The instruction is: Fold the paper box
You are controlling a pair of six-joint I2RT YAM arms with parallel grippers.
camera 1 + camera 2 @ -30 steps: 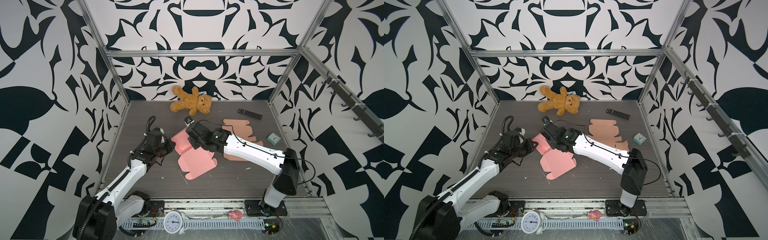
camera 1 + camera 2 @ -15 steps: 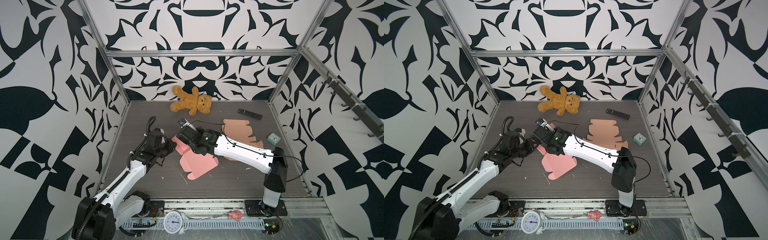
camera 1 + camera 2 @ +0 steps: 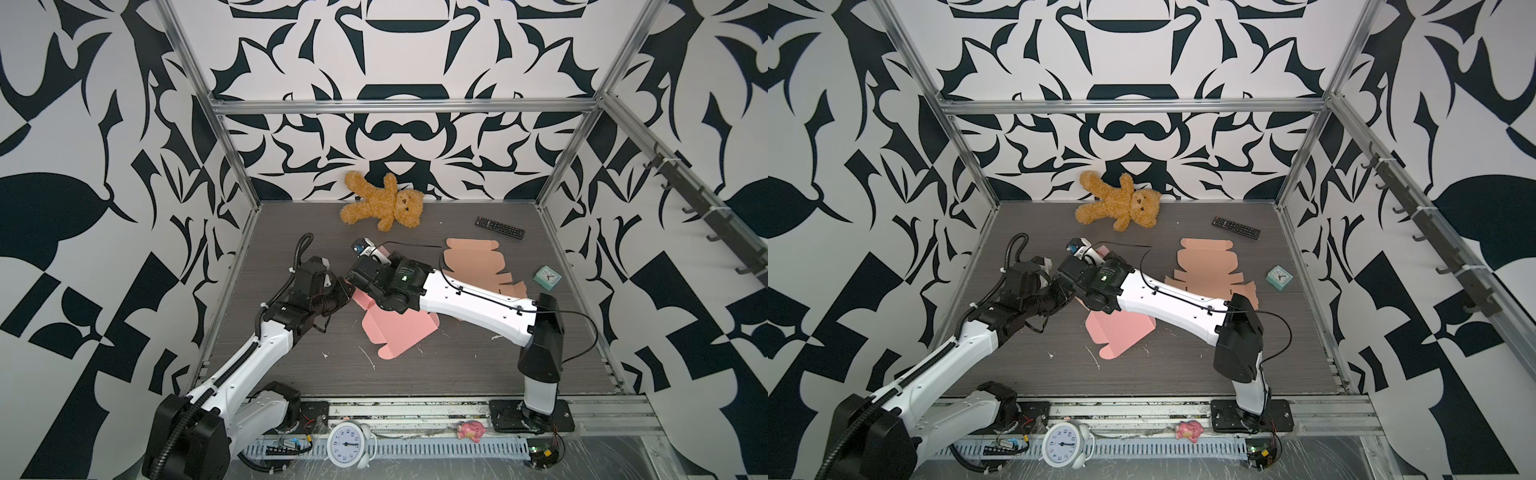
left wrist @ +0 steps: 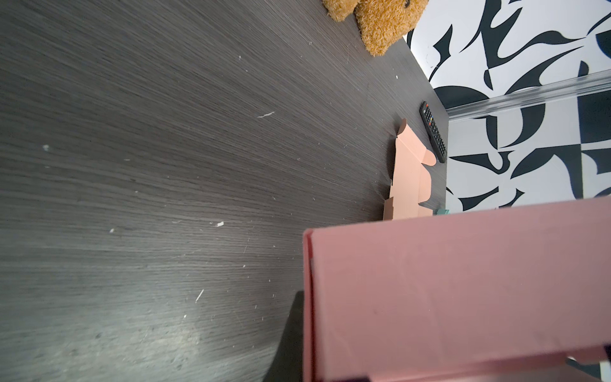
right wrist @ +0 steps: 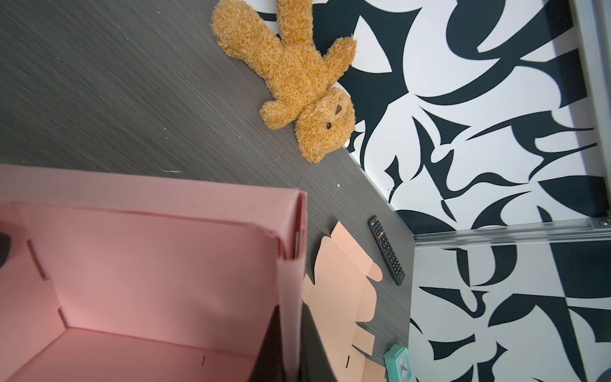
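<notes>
The pink paper box (image 3: 399, 332) lies mid-frame on the dark wood-grain bench (image 3: 291, 374), roughly half folded: its walls stand, but the lid panel lies flat. The right gripper (image 5: 292, 347) pinches one raised wall. The left gripper (image 3: 345, 296) is closed, apparently on the box's left edge.

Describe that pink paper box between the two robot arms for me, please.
The pink paper box is thin matte pink card, half assembled. One end has walls folded upright into an open tray, seen in the right wrist view; the rest lies flat on the dark table, flaps spread. The right gripper pinches one upright wall, and the left gripper grips the box's side facing it.
</notes>
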